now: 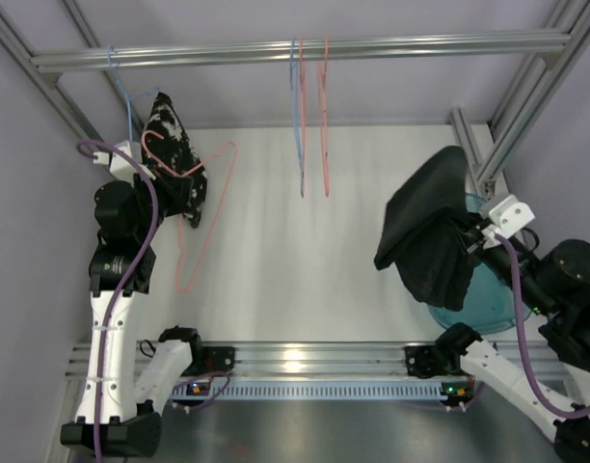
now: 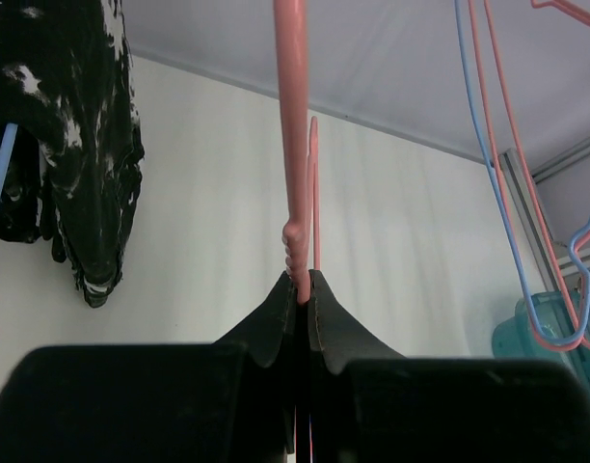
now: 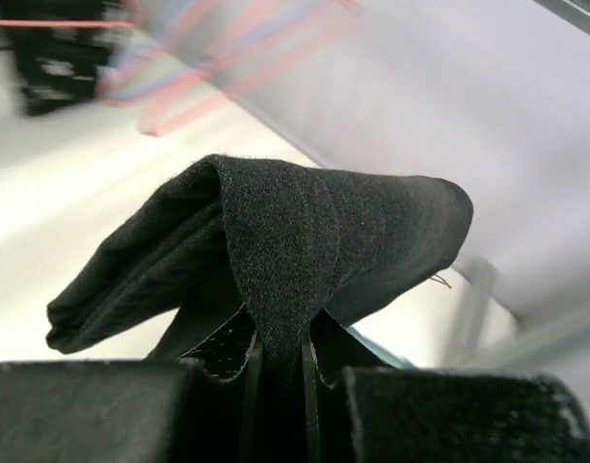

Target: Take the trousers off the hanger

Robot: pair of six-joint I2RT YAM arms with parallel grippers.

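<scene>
trousers [image 3: 305,231]: plain black, limp, folded over | right claw [image 3: 277,343]: grasping trousers | left claw [image 2: 303,285]: clenched on pink hanger [image 2: 292,145]

Overhead, I see only part of the teal tub [image 1: 483,301]: the plain black trousers [image 1: 430,227] cover most of it, and my right arm [image 1: 565,289] beside them runs off the right edge. On the right wrist camera the same cloth folds over the right end effector [image 3: 276,352], so I can't make out its fingertips. Behind the plain black trousers the hangers [image 3: 199,77] and printed trousers [image 3: 54,48] are a blur. Far left of them, the pink hanger [image 2: 293,125] leaves the left wrist view's top edge.
</scene>
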